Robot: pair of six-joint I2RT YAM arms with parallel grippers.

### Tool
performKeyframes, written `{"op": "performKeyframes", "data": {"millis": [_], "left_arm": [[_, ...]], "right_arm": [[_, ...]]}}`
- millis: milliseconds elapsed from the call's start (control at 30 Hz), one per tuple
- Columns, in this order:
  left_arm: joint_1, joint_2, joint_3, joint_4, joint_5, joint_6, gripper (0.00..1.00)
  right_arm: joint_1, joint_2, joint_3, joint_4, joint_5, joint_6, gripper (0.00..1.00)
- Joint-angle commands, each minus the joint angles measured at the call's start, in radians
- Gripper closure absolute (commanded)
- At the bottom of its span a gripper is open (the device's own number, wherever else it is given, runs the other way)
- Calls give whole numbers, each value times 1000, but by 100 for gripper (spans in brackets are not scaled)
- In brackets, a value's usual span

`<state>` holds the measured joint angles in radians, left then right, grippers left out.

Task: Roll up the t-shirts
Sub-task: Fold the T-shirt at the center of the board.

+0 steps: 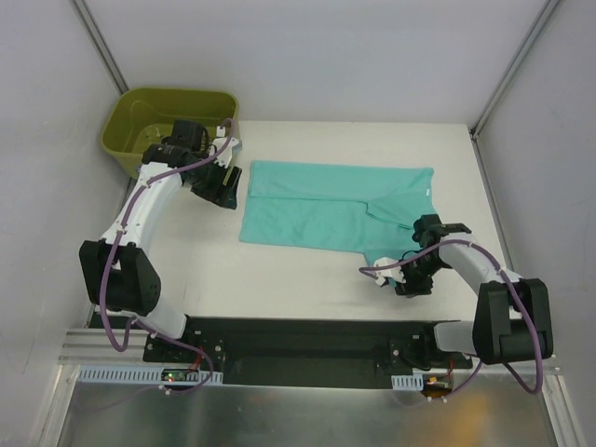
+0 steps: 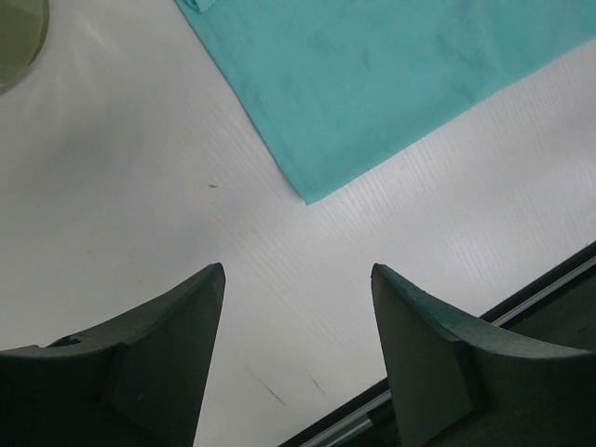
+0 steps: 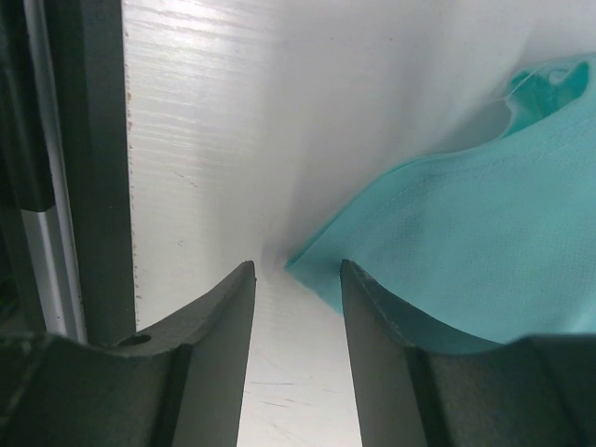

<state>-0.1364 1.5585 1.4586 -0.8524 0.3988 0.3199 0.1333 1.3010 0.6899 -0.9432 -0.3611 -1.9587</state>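
Note:
The teal-green t-shirt (image 1: 326, 209) lies folded flat in the middle of the white table. My left gripper (image 1: 223, 193) hovers left of its far left corner, beside the tub. In the left wrist view that gripper (image 2: 298, 272) is open and empty above bare table, with the shirt's (image 2: 391, 84) corner ahead of the fingertips. My right gripper (image 1: 408, 282) is low at the shirt's near right corner. In the right wrist view it (image 3: 296, 265) is open, and the shirt's (image 3: 466, 233) corner tip lies right at the fingertips, with fabric under the right finger (image 3: 372, 317).
An olive-green plastic tub (image 1: 168, 126) stands at the far left corner and shows in the left wrist view (image 2: 14, 37). A black rail (image 1: 298, 340) runs along the table's near edge, close to the right gripper (image 3: 84, 168). Grey walls enclose the table.

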Motion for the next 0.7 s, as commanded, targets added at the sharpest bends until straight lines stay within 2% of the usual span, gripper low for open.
{"op": "performKeyframes", "data": {"millis": [0, 133, 233, 267, 333, 367, 467, 667], "left_arm": [[3, 17, 19, -28, -21, 36, 36], [3, 23, -1, -33, -26, 59, 36], [3, 23, -50, -34, -22, 85, 36], [3, 28, -78, -36, -17, 88, 36], [3, 32, -104, -37, 17, 87, 36], [3, 32, -134, -36, 32, 74, 36], [-12, 29, -196, -33, 84, 45, 35], [-46, 113, -212, -27, 83, -27, 38]], "right_arm": [[-15, 27, -4, 1, 14, -338, 56], [-17, 52, -29, 33, 42, -364, 57], [-15, 70, -30, 52, 53, -355, 62], [-15, 73, -29, 53, 53, -350, 69], [-14, 64, -23, 66, 48, -321, 77], [-11, 60, -21, 86, 48, -300, 88], [-11, 32, 8, 84, 34, -193, 99], [-3, -69, 7, 49, 10, -36, 99]]}}
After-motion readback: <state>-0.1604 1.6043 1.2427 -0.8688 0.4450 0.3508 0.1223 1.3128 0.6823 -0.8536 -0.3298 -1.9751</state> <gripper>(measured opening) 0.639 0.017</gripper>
